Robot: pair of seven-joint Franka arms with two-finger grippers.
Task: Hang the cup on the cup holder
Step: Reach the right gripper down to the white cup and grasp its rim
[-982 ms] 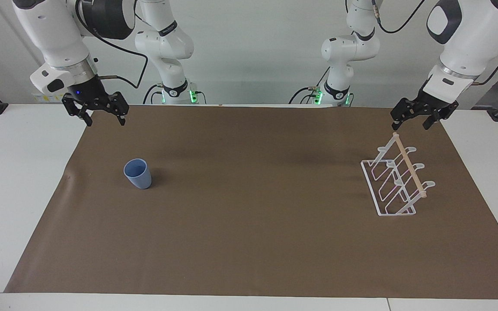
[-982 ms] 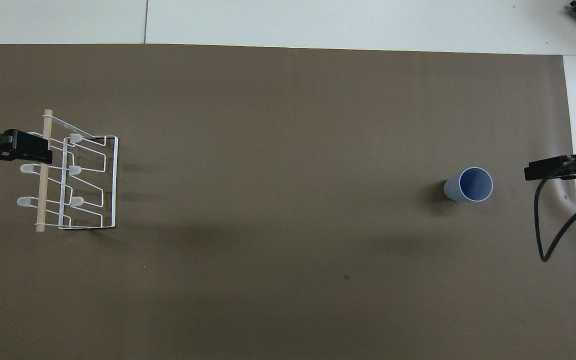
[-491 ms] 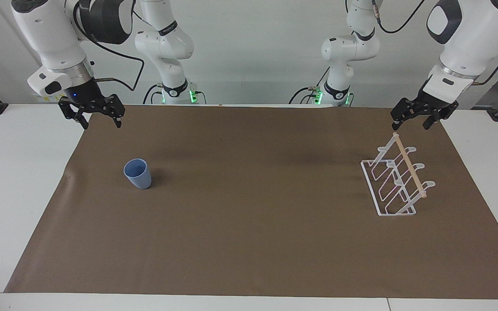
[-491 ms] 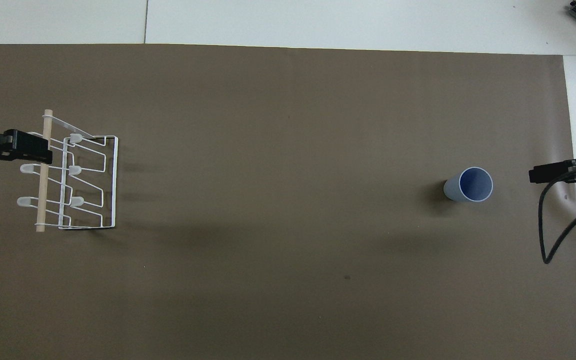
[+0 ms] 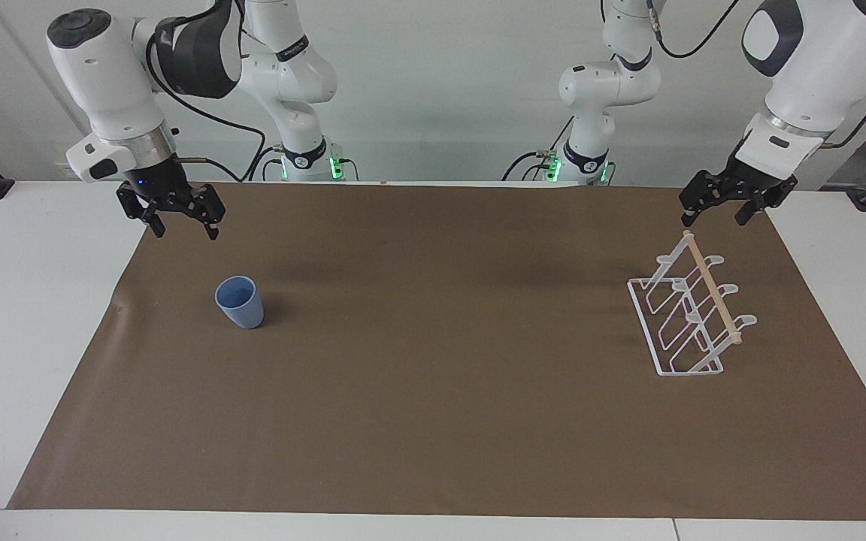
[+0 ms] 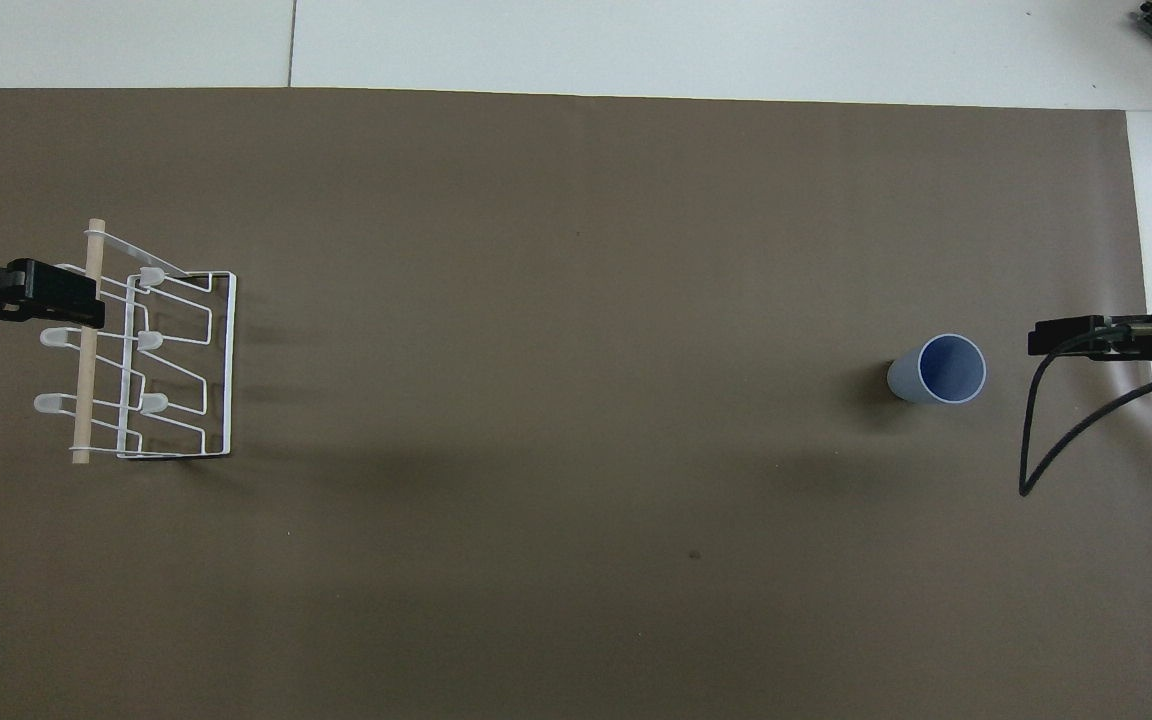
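The light-blue cup point(image 5: 239, 301) point(image 6: 938, 369) stands upright on the brown mat toward the right arm's end of the table. My right gripper point(image 5: 181, 225) point(image 6: 1041, 340) hangs open in the air over the mat's edge beside the cup, holding nothing. The white wire cup holder point(image 5: 688, 312) point(image 6: 146, 350), with its wooden dowel on top, stands toward the left arm's end. My left gripper point(image 5: 717, 214) point(image 6: 56, 295) waits open in the air over the holder's dowel end, apart from it.
A brown mat point(image 5: 440, 391) point(image 6: 576, 560) covers most of the white table point(image 5: 19, 315). A black cable point(image 6: 1046, 450) droops from the right arm over the mat's edge.
The right gripper has swung toward the cup and come lower. The left arm, the cup and the holder have not moved.
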